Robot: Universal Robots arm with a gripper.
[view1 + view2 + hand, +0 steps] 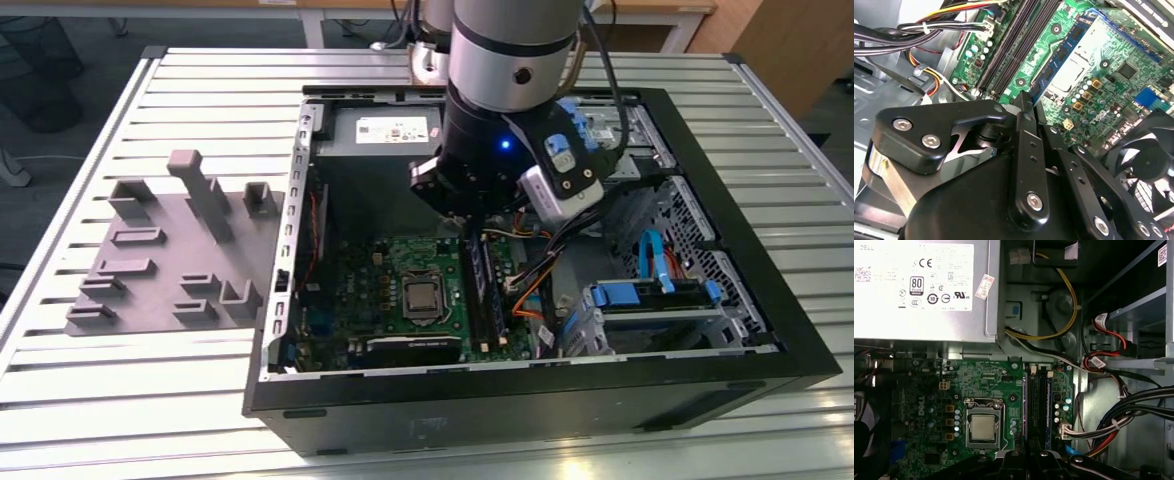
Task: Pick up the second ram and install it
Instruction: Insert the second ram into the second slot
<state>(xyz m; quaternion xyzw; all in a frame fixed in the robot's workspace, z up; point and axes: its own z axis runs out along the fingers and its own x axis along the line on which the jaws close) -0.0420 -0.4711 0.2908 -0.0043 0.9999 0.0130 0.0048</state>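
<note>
My gripper hangs inside the open computer case, over the green motherboard. It is shut on the second ram, a narrow blue stick with black chips that runs out from between the black fingers in the second wrist view. In the exterior view the stick is a dark strip lined up along the memory slots beside the processor socket. The first wrist view has the gripper just above those long black slots. Whether the stick touches a slot cannot be told.
The silver power supply sits at the case's far end. Bundled cables crowd the side next to the slots, near the drive cage. A black fan lies beyond the board. On the exterior view's left stands a grey tray.
</note>
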